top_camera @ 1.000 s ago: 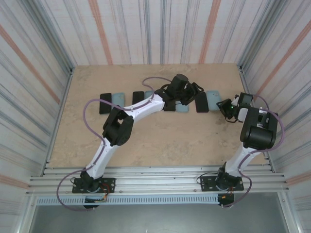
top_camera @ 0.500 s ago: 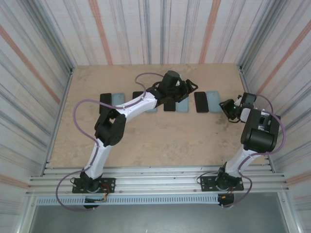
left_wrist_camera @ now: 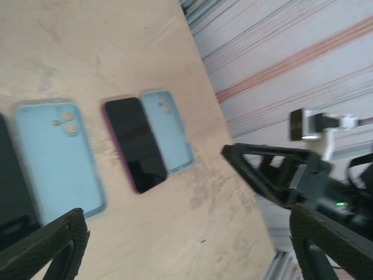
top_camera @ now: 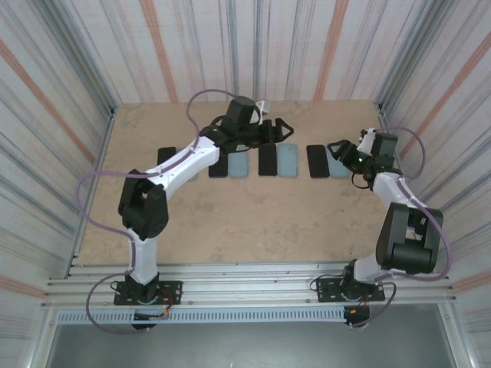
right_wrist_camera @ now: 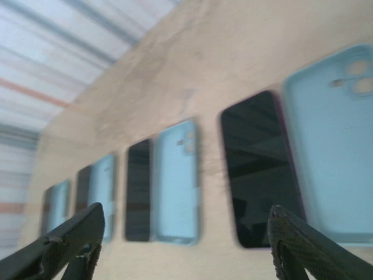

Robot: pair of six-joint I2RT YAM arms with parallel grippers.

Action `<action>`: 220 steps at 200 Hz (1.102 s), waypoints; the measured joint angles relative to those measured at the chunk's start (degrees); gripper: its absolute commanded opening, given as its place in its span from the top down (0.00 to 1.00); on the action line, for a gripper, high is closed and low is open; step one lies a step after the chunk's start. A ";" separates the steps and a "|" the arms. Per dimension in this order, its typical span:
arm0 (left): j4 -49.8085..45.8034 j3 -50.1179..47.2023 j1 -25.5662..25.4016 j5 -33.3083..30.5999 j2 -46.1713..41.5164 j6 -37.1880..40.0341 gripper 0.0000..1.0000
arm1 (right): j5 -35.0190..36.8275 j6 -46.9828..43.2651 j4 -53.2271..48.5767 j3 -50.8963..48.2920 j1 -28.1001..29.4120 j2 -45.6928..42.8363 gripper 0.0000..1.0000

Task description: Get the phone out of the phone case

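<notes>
Left pincer (top_camera: 285, 132) is hovering released over the far part of the desk (top_camera: 253, 222), pointing right, just behind the row of phones. In the left wrist view its fingers (left_wrist_camera: 49, 245) are standing wide apart with nothing between them.

Right pincer (top_camera: 337, 148) is hovering at the right end of the row, also released. Its fingers (right_wrist_camera: 64, 239) are spread wide and gripping nothing.

Dark phones and light blue cases are lying flat in a row across the desk. They are alternating in pairs, each phone with a case just beside its right side.

- Rightmost phone (top_camera: 316, 161) is lying screen up with a purple rim showing. Can't tell whether that rim is a thin case or the phone body.
- Rightmost case (top_camera: 335, 164) is lying right against it, partly under the right pincer.
- Next phone (top_camera: 267, 159) and next case (top_camera: 287, 161) are lying the same way, just in front of the left pincer.

Neither pincer is touching any phone or case.
</notes>
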 measured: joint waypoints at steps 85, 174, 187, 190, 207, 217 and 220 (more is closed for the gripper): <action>-2.60 -29.40 12.39 -2.60 -22.10 22.80 0.01 | -0.07 -8.92 0.59 -6.10 8.61 -9.46 0.01; 11.13 -60.57 30.42 -14.05 -36.59 33.51 0.01 | 14.99 -18.49 10.91 -18.56 4.79 -9.86 0.01; 13.25 -61.86 31.76 -15.98 -36.59 34.23 0.01 | 16.35 -19.15 14.95 -20.63 4.39 -8.28 0.01; 13.88 -61.99 31.93 -16.31 -36.59 34.49 0.01 | 16.57 -19.21 15.78 -21.03 4.35 -7.82 0.01; 18.82 -62.97 32.30 -18.08 -36.54 35.89 0.01 | 17.14 -19.69 20.65 -22.64 4.31 -4.72 0.01; 22.36 -64.06 32.50 -18.73 -36.06 36.44 0.01 | 17.53 -20.35 22.40 -22.80 4.33 -3.10 0.01; 23.56 -64.52 32.54 -18.82 -35.85 36.61 0.01 | 17.57 -20.46 23.15 -22.82 4.39 -2.64 0.01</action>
